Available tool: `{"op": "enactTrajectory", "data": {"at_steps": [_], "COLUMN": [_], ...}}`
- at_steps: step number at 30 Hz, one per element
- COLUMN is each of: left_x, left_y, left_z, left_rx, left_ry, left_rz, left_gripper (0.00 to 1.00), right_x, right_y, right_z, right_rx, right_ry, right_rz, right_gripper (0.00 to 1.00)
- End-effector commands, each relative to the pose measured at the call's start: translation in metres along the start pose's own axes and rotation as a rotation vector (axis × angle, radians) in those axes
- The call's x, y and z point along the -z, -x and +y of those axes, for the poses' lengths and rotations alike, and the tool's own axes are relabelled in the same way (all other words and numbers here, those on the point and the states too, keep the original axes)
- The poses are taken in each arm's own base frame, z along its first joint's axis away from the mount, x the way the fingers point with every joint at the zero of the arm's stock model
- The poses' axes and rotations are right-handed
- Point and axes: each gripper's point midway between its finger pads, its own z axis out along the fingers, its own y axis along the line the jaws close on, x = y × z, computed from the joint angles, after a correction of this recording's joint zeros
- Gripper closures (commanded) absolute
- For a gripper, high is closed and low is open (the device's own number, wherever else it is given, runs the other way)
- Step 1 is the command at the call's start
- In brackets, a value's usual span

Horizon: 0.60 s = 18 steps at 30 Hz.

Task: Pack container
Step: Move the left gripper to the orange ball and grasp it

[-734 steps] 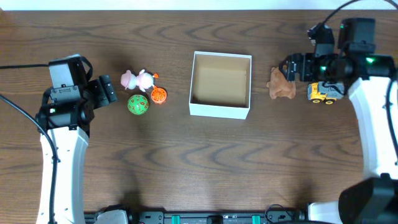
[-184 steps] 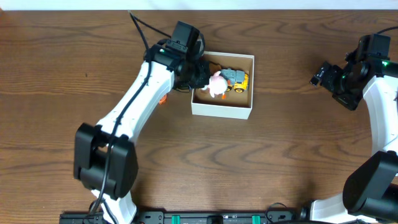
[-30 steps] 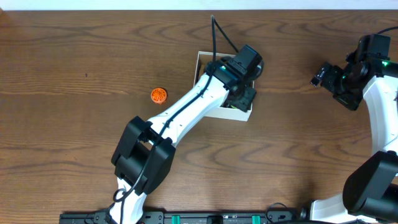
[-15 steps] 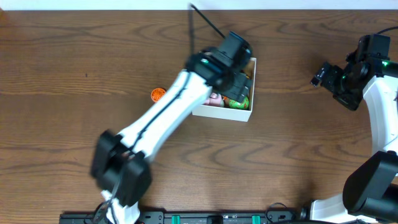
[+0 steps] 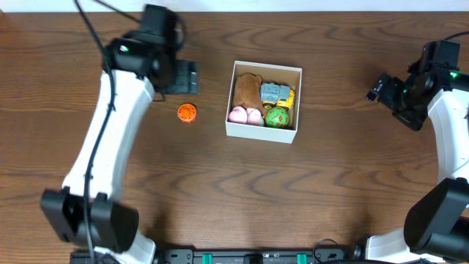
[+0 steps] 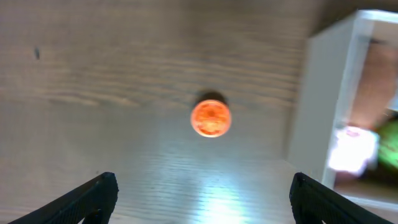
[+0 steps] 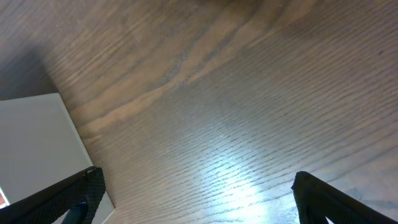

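The container (image 5: 262, 132), a white-walled square box, sits at the table's centre. Inside it lie a brown toy (image 5: 246, 89), a grey-and-yellow truck (image 5: 277, 93), a pink toy (image 5: 245, 115) and a green ball (image 5: 277, 117). An orange ball (image 5: 187, 112) lies on the table left of the box; it also shows in the left wrist view (image 6: 211, 118), with the box wall (image 6: 323, 106) at right. My left gripper (image 5: 189, 77) is open and empty, above the orange ball. My right gripper (image 5: 377, 86) is open and empty at the far right; the box corner (image 7: 34, 143) shows in its wrist view.
The wood-grain table (image 5: 234, 191) stretches around the box. The left arm (image 5: 110, 132) crosses the left side of the table. The right arm (image 5: 447, 125) stands along the right edge.
My left arm has pulled out of the container and swung left, leaving the green ball inside. It now hovers over the orange ball. The right arm has moved lower and to the right.
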Motion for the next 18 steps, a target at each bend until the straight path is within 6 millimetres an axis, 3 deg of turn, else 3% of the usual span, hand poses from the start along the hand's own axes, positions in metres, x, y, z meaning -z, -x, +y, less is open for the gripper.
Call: {"op": "enactTrajectory", "data": {"at_steps": [1, 9, 18], "left_x": [-0.049, -0.131, -0.171], "left_y": [-0.014, -0.035, -0.049], "left_z": [0.006, 0.003, 0.002], "left_rx": [0.037, 0.033, 0.025], "left_ry": [-0.018, 0.001, 0.009], "left_rz": [0.133, 0.302, 0.37], "left_gripper": [0.11, 0.1, 0.1], "right_x": [0.01, 0.01, 0.01], "right_y": [0.005, 0.005, 0.005], "right_z": [0.001, 0.001, 0.001], "right_rx": [-0.016, -0.015, -0.015], "right_ry": [0.005, 0.004, 0.004], "right_rz": [-0.032, -0.031, -0.031], "right_gripper": [0.01, 0.01, 0.01]}}
